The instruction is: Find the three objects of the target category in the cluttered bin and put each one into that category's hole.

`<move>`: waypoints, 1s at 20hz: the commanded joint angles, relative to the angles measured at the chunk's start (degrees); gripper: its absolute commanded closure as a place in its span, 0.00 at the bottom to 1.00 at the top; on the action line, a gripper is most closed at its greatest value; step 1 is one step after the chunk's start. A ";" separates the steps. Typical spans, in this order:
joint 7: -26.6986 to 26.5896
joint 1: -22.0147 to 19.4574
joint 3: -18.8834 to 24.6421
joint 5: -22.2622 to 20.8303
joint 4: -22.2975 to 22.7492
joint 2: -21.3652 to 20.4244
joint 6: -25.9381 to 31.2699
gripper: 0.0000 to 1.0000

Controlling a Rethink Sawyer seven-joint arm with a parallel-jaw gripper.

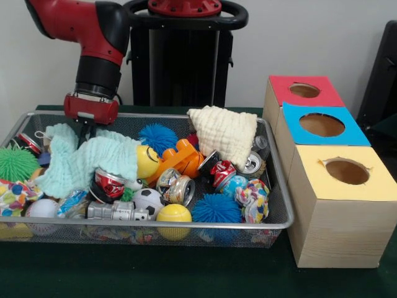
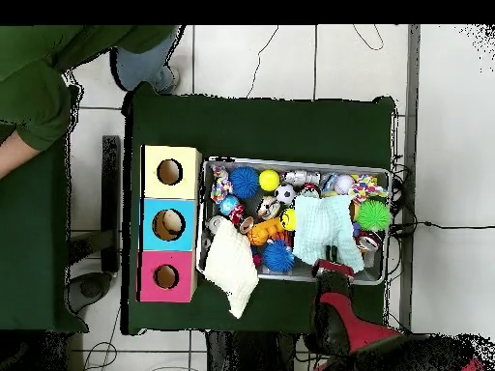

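Observation:
My gripper [image 1: 85, 133] hangs at the far left of the wire bin [image 1: 161, 115], its tip dipping behind a light blue cloth [image 1: 87, 158]. In the overhead view the gripper [image 2: 332, 268] sits at the near edge of the bin [image 2: 290, 161], beside the same cloth [image 2: 324, 227]. Crushed cans lie in the clutter: one red [image 1: 110, 183], one silver [image 1: 180, 188], one by the cream cloth [image 1: 252, 162]. A soccer ball [image 1: 147, 200], a yellow ball [image 1: 173, 214] and a blue spiky ball [image 1: 216, 208] rest near the front. To the right stand three holed boxes: red [image 1: 304, 90], blue [image 1: 322, 125], yellow [image 1: 347, 171].
A cream cloth [image 1: 226, 131] is draped over the bin's far right corner. A green spiky ball [image 1: 15, 162] lies at the left end and an orange toy [image 1: 180, 158] in the middle. A person's green sleeve [image 2: 39, 87] shows at the overhead view's upper left.

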 commanded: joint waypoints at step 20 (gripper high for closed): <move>10.49 2.90 -2.80 -0.59 3.10 -15.34 7.86 1.00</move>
